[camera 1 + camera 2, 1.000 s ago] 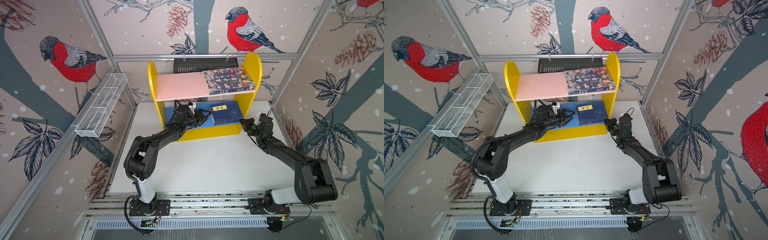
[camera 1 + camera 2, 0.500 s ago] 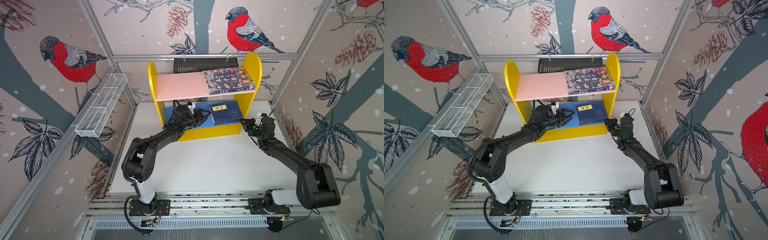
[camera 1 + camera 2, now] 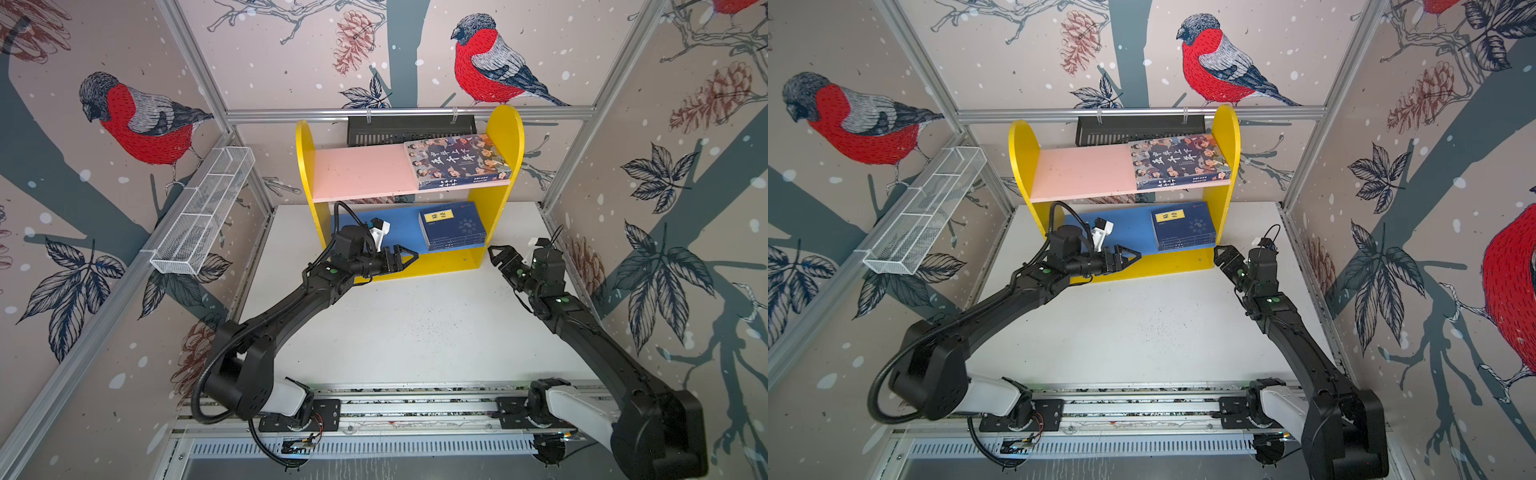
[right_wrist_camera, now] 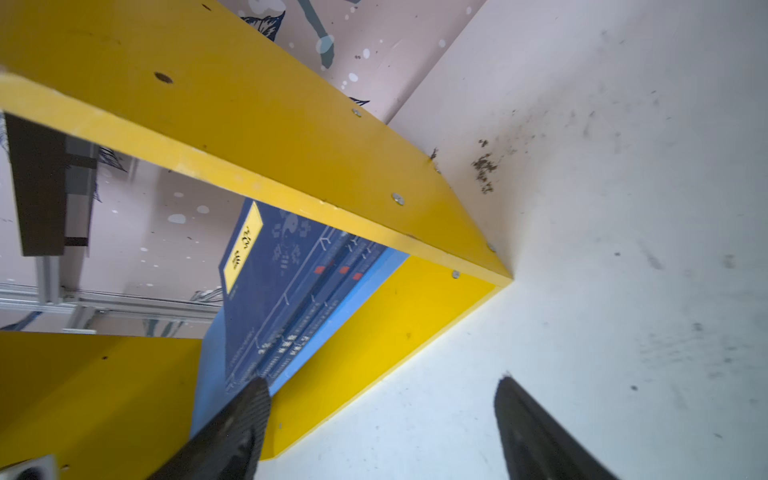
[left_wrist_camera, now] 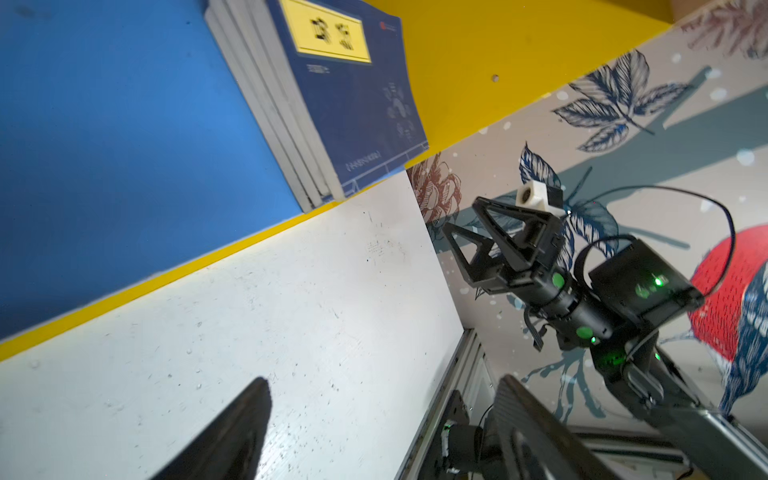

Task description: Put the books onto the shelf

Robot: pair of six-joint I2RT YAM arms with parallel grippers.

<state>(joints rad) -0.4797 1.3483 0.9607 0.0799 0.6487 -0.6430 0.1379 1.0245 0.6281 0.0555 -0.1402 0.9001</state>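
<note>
Seemingly done: left gripper (image 3: 409, 258) and right gripper (image 3: 497, 250) gape empty; books (image 3: 452, 226) lie flat on the shelf (image 3: 505, 137), so none topples.

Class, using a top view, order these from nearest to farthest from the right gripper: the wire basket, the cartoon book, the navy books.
From the right gripper:
1. Navy books: bottom of the shelf, just to the gripper's left.
2. Cartoon book: top of the shelf, right end.
3. Wire basket: far left side.
</note>
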